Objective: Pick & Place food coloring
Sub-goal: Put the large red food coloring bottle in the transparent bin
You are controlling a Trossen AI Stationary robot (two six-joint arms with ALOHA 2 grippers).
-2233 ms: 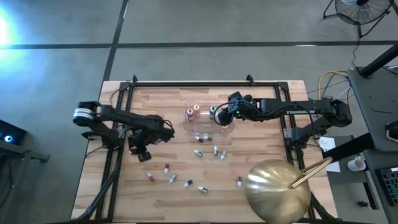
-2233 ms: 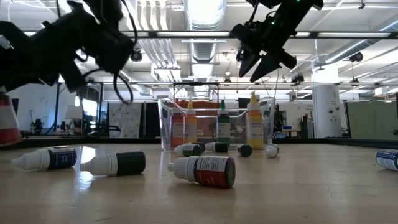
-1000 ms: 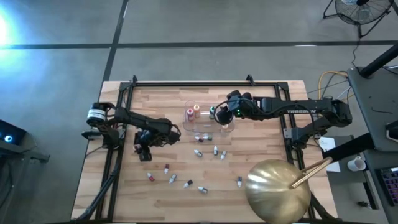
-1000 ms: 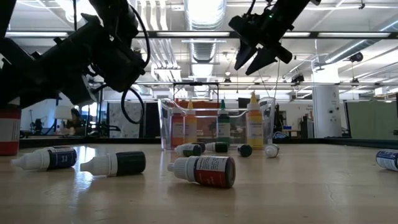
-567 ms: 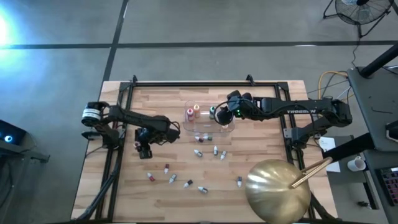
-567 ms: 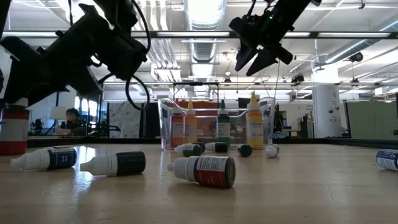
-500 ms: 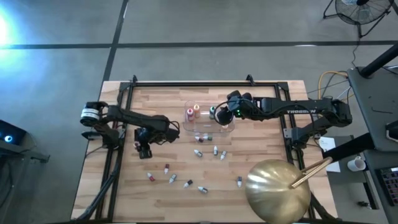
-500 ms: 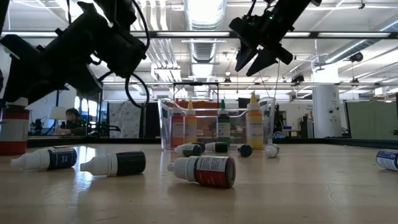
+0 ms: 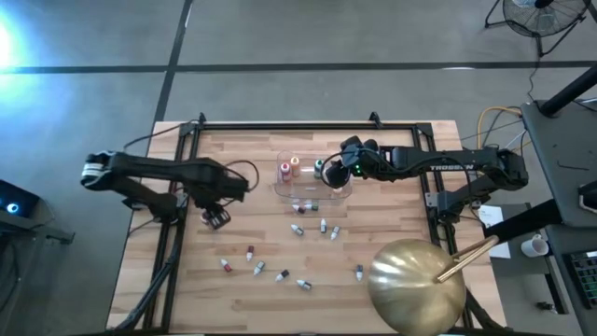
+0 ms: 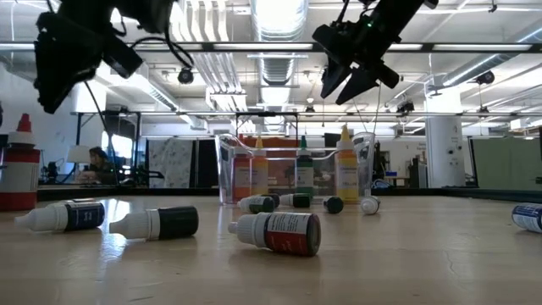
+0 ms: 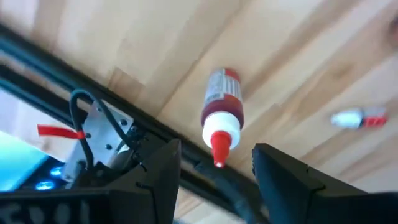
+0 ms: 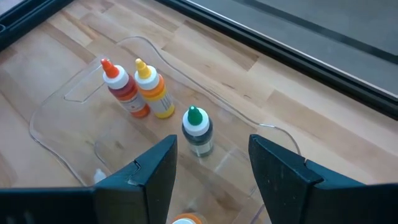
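Note:
Several tiny food coloring bottles (image 9: 298,229) lie scattered on their sides on the wooden table. A few more stand upright in the clear tub (image 9: 347,191): an orange-capped one (image 12: 121,87), a yellow one (image 12: 152,90) and a green-capped one (image 12: 196,127). A larger red bottle (image 11: 221,115) with a red tip stands upright (image 10: 17,174) near the table's left side. My left gripper (image 9: 217,218) hangs open above that bottle (image 11: 214,180), touching nothing. My right gripper (image 9: 323,169) is open too, hovering over the tub (image 12: 214,168), well above it (image 10: 351,80).
A big gold dome (image 9: 415,285) with a wooden stick (image 9: 466,257) fills the table's near right corner. A black frame (image 9: 280,126) runs along the far and side edges. Bare wood lies at the near left. A small white-capped bottle (image 11: 351,118) lies nearer than the red one.
My left gripper has risen well above the table and drawn slightly toward the far edge, while its arm swung out to the left. The red bottle has stayed standing on the table. My right arm kept still.

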